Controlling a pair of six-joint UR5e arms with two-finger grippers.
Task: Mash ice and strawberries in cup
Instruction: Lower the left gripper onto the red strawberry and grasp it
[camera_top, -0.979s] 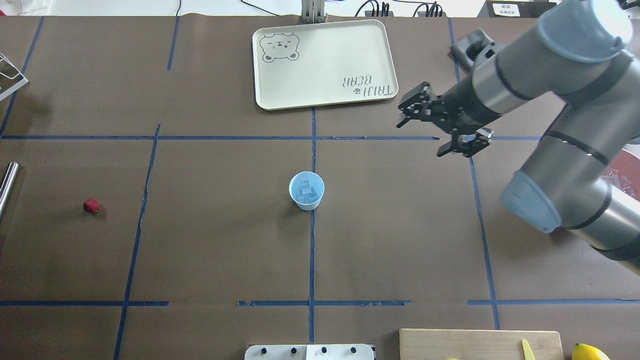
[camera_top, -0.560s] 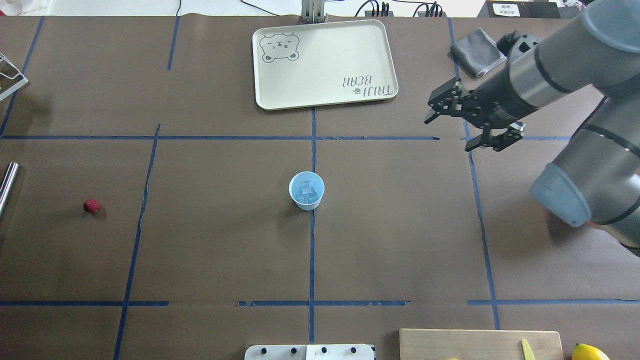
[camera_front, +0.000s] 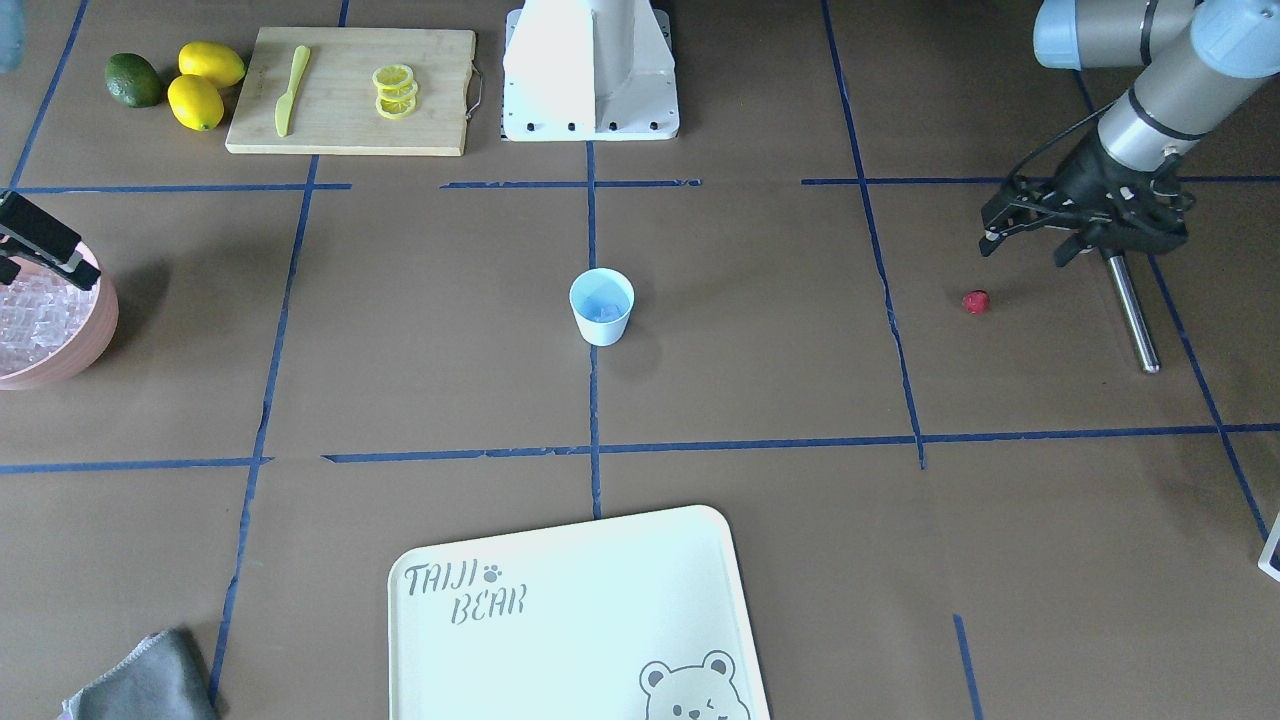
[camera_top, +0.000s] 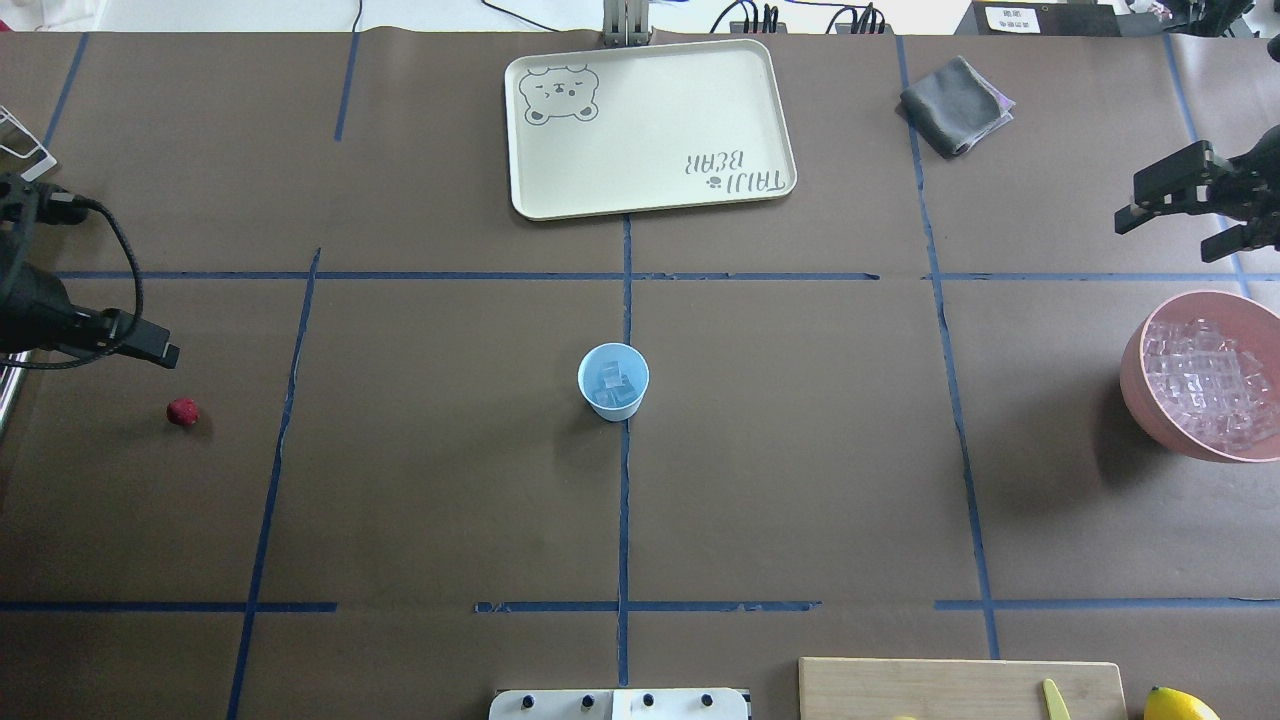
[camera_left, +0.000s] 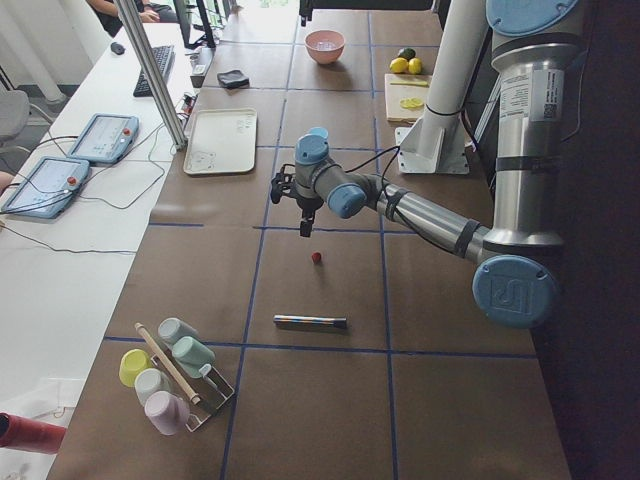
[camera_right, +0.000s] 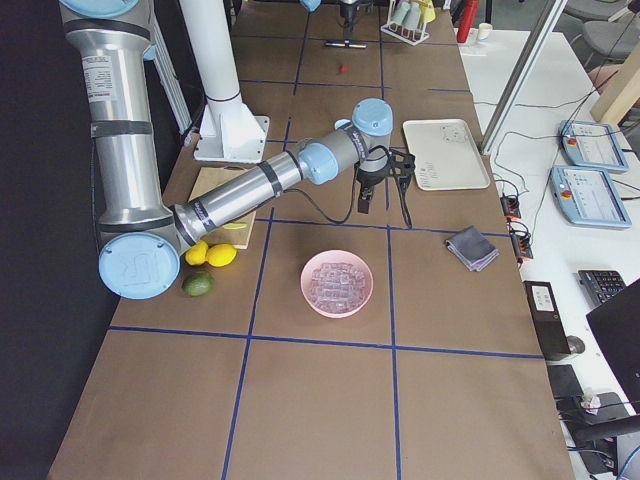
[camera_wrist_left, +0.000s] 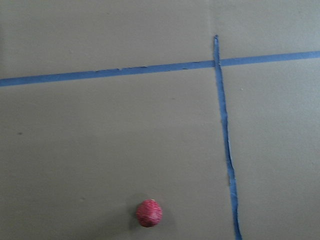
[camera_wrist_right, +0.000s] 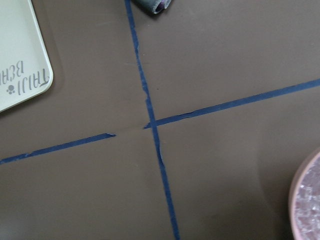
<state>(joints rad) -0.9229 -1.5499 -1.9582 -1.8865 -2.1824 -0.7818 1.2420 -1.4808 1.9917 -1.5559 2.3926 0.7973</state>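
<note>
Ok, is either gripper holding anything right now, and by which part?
Nothing is held. The left gripper hangs open near the strawberry, which lies on the table; the right gripper is open and empty.

The strawberry (camera_top: 182, 411) is red, the cup (camera_front: 602, 330) pale blue, the bowl (camera_top: 1135, 375) pink, the bear-printed tray (camera_top: 650, 120) cream.

Silver links (camera_left: 430, 215), pale-blue joint caps (camera_left: 517, 290), black cable (camera_top: 135, 262); label (camera_left: 522, 92) perhaps QR code.
</note>
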